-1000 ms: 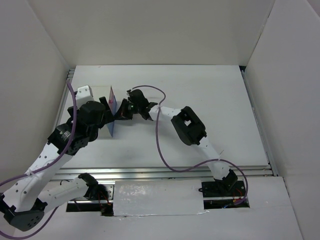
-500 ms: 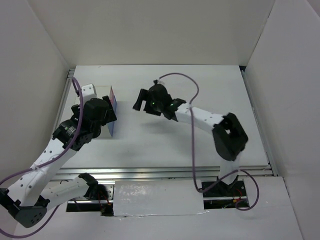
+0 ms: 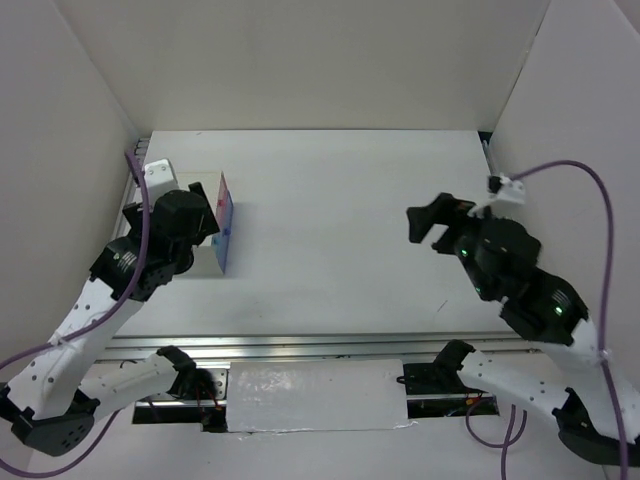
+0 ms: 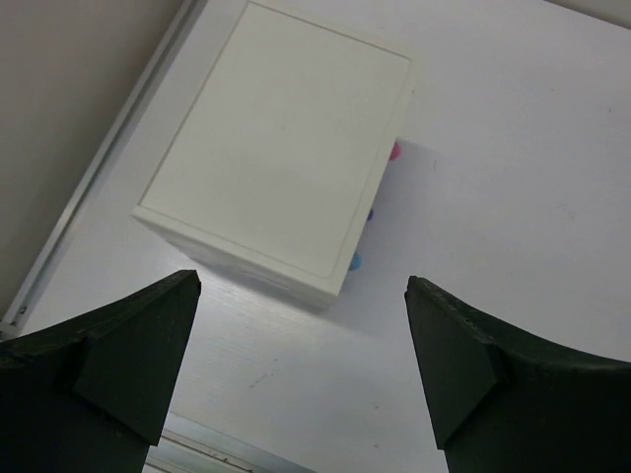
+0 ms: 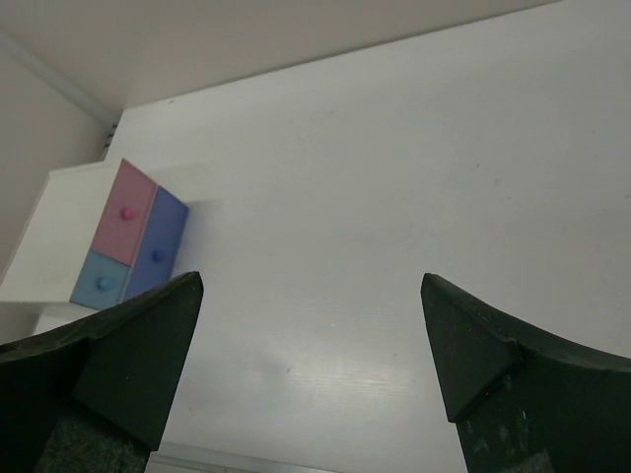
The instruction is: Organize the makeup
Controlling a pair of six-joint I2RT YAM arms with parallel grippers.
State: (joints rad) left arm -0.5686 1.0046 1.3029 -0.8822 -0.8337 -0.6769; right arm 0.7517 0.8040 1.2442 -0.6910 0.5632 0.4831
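No makeup shows in any view. The white box (image 3: 203, 262) with pink and blue drawers (image 3: 226, 222) stands at the table's left, and all its drawer fronts sit flush. My left gripper (image 3: 195, 213) hovers above the box. In the left wrist view it (image 4: 303, 284) is open and empty, with the box top (image 4: 281, 168) below and ahead of it. My right gripper (image 3: 432, 218) hangs over the right half of the table, far from the box. It (image 5: 313, 280) is open and empty and faces the drawer fronts (image 5: 128, 246) across bare table.
White walls close in the table on the left, back and right. A metal rail (image 3: 330, 342) runs along the near edge. A purple cable (image 3: 590, 190) loops off the right arm, and another runs along the left arm (image 3: 60, 345).
My right arm has swung from the drawer fronts across to the right side, and its gripper has gone from shut to open. The left arm has drawn back slightly over the box.
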